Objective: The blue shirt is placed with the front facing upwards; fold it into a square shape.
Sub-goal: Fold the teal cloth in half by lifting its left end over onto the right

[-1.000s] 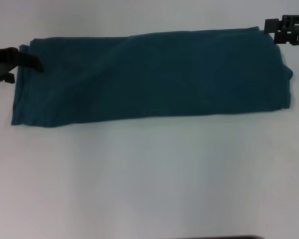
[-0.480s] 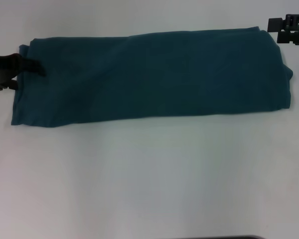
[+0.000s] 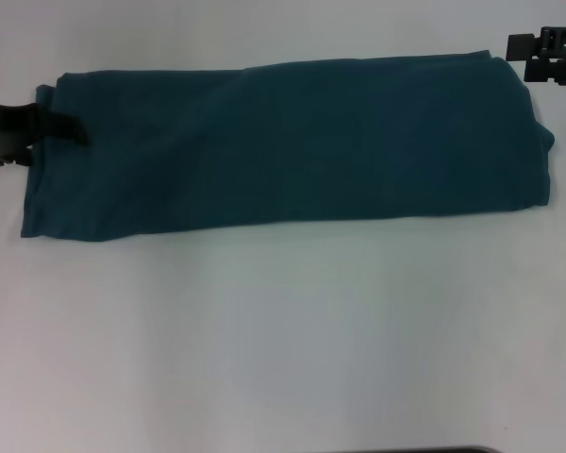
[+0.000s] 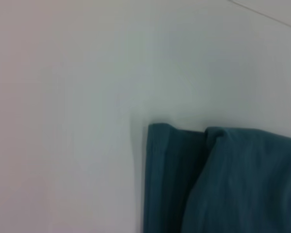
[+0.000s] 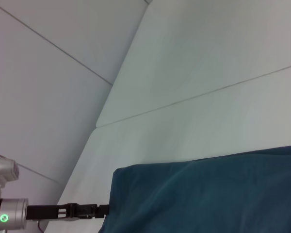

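At the left end of the long, folded dark teal-blue cotton shirt (image 3: 283, 146), my left gripper (image 3: 71, 129) reaches onto the cloth; it is open, not pinching. My right gripper (image 3: 519, 57) sits just off its far right corner, jaw state unclear.

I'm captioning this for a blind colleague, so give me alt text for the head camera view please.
The blue shirt, folded into a long flat band, lies across the far part of a white table. The left gripper reaches in from the left with a finger over the shirt's left end, and the right gripper sits just off its far right corner.
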Tool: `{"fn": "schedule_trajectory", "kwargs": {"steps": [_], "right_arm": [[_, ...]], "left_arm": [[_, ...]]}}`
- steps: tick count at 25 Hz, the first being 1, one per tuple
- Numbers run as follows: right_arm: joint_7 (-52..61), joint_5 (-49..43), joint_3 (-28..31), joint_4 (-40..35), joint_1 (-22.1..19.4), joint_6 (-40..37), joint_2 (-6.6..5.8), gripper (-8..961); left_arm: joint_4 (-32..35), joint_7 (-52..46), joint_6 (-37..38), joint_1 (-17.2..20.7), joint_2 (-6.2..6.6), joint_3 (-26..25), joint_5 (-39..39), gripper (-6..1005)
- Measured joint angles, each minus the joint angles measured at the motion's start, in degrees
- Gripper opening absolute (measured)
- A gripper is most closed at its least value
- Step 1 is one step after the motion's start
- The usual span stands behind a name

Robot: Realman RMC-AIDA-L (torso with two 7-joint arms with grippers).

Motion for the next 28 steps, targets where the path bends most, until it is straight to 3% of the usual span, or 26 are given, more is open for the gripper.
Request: {"fn": "schedule_trajectory", "kwargs": {"steps": [28], "right_arm": [[0.31,0.24,0.07,0.0,-0.1,0.0,-0.17,904]], "left_arm": [[0.39,-0.33,0.04,-0.02,-0.2,0.08,1.44,907]]}}
